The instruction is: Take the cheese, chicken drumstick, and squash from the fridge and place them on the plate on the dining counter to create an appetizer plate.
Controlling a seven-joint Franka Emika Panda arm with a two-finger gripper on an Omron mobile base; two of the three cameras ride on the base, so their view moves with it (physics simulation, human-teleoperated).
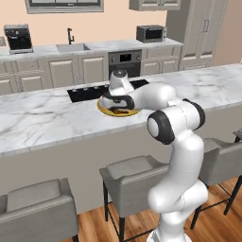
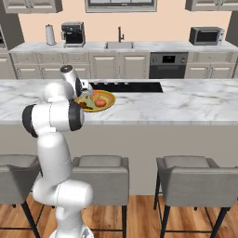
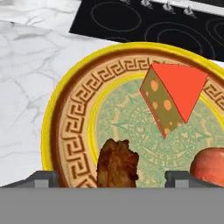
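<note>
The white arm reaches forward over the dining counter (image 1: pixel 42 118), a long white marble top with grey veins, with grey stools (image 1: pixel 130 177) lined along its near side. The gripper (image 3: pixel 111 177) hangs directly above the plate (image 3: pixel 72 118). In the hand view its two dark fingertips (image 3: pixel 43 178) stand far apart at the bottom edge, one at each side of the chicken drumstick (image 3: pixel 117 162), and neither touches it. The jaws are wide open and hold nothing.

The plate is round and golden-yellow, with a brown key-pattern band inside the rim and a pale green centre. It rests flat on the dining counter, just in front of the black cooktop (image 3: pixel 144 24) set into the marble.

All three food items lie on the plate:
- The cheese (image 3: pixel 168 98), a wedge with a bright orange-red top face and a dark olive side with lighter hole marks, sits near the plate centre.
- The chicken drumstick, dark brown and rough, lies at the near edge of the plate, between the fingertips.
- The squash (image 3: pixel 209 164), round and red-orange, sits at the plate's right side in the hand view, partly cut off by the frame edge, just beside one fingertip.

Cheese and squash are near each other, though contact cannot be judged.

In the right base view the plate (image 2: pixel 108 101) appears just beside the arm's wrist, with the squash (image 2: pixel 99 101) visible on it.
</note>
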